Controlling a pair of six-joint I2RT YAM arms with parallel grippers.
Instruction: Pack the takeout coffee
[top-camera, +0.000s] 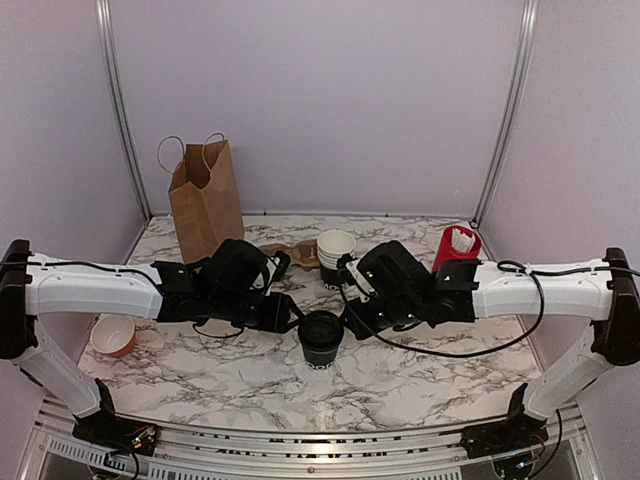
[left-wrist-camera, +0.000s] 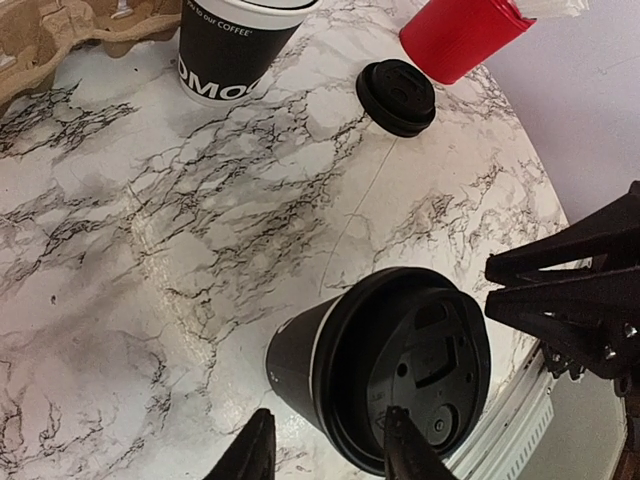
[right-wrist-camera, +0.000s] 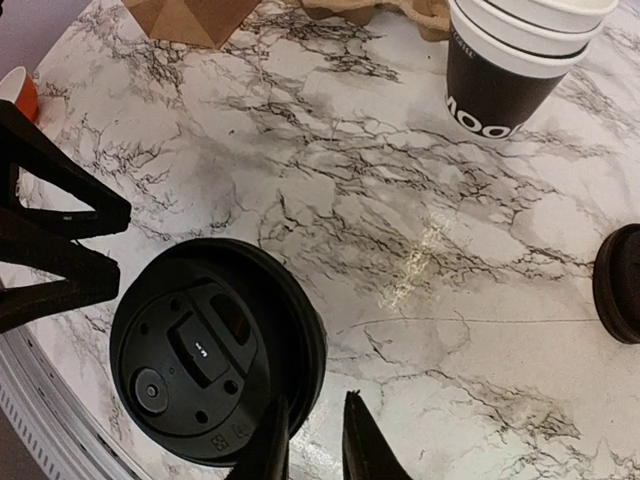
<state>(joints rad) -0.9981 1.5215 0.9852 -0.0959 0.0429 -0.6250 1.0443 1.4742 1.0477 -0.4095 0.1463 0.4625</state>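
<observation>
At the near centre of the marble table (top-camera: 200, 370): one takeout coffee (top-camera: 321, 338), a small black paper cup with its black plastic lid fitted, standing upright between the two arms. At the cup's left side, the left gripper (left-wrist-camera: 328, 445): fingers partly apart, one tip lying over the lid's edge, the other beside the cup wall; whether they pinch the cup cannot be told. At the cup's right side, the right gripper (right-wrist-camera: 315, 440): fingers close together with a narrow gap, one tip overlapping the lid's rim, the other over bare marble just beside it; grip or mere contact cannot be told. Behind the coffee, toward the back wall: one stack of lidless cups (top-camera: 335, 255), black with white rims and white lettering, upright. To the right of the stack and apart from it: one loose black lid (left-wrist-camera: 397, 95), flat on the table. Further right, near the table edge: one red container (top-camera: 455, 250), white pieces standing out of its top. Left of the stack: one cardboard cup carrier (top-camera: 290, 255), brown, lying on the table. Back left: one paper bag (top-camera: 205, 200), brown, twine handles, upright. Near the left edge: one orange bowl (top-camera: 113, 335), white inside, well apart from the coffee.
</observation>
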